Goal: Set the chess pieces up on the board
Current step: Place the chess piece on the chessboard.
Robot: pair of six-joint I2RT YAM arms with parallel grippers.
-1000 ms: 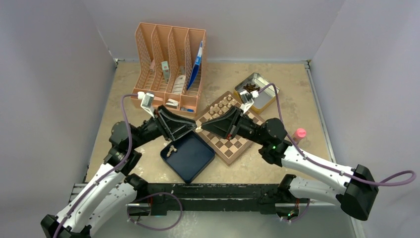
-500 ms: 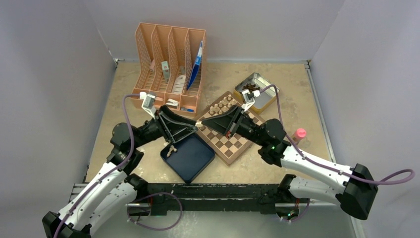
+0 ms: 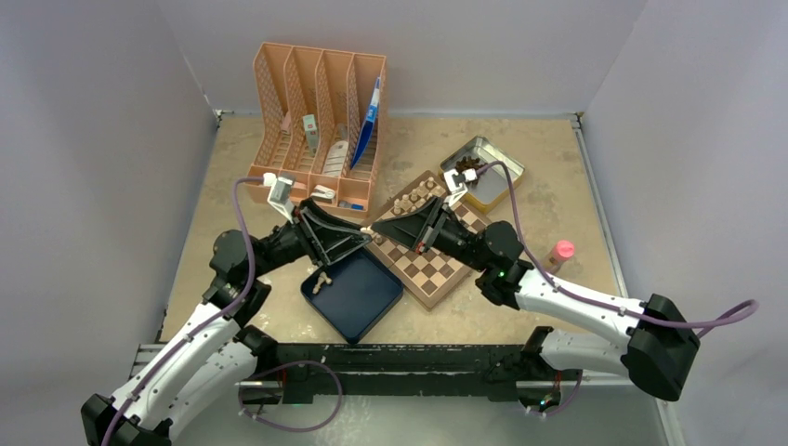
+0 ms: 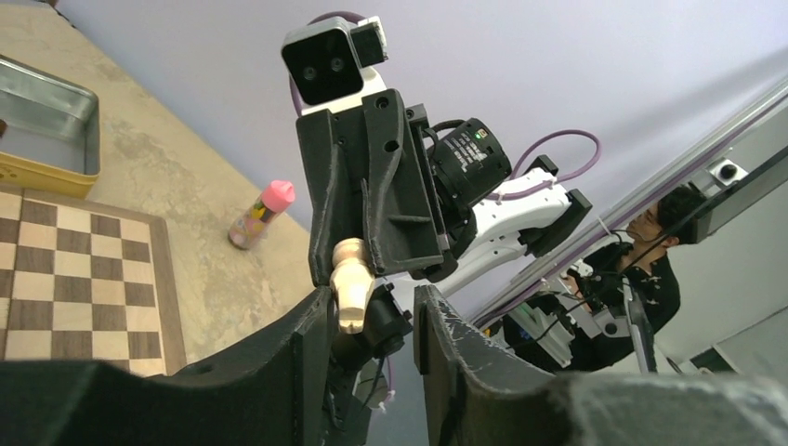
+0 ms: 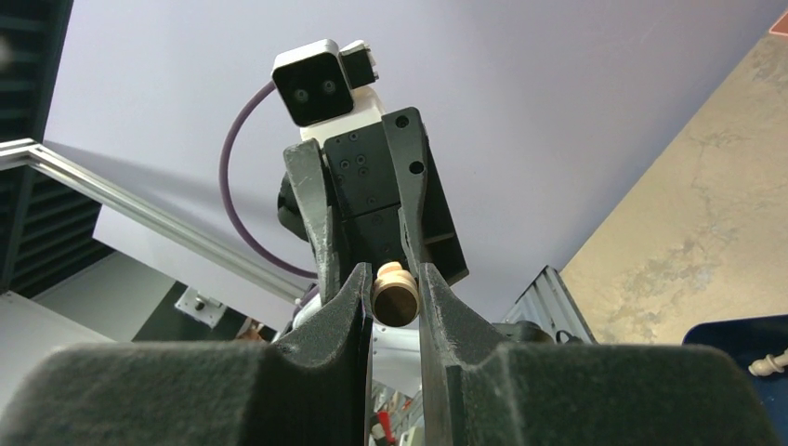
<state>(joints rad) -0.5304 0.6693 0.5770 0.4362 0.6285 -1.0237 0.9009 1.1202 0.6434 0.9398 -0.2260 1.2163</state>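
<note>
Right gripper (image 5: 392, 279) pinches a chess piece (image 5: 395, 297) mid-air, left gripper (image 4: 372, 297) closing around it. It's off-centre in there, so a crooked squeeze could flick it clear of the board (image 3: 429, 271).

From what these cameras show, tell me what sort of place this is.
Probably a robot lab's test cell: a table boxed in by plain pale walls, two arms bolted to a rail, the right gripper holding a chess piece near the board, and a person beyond the table.
</note>
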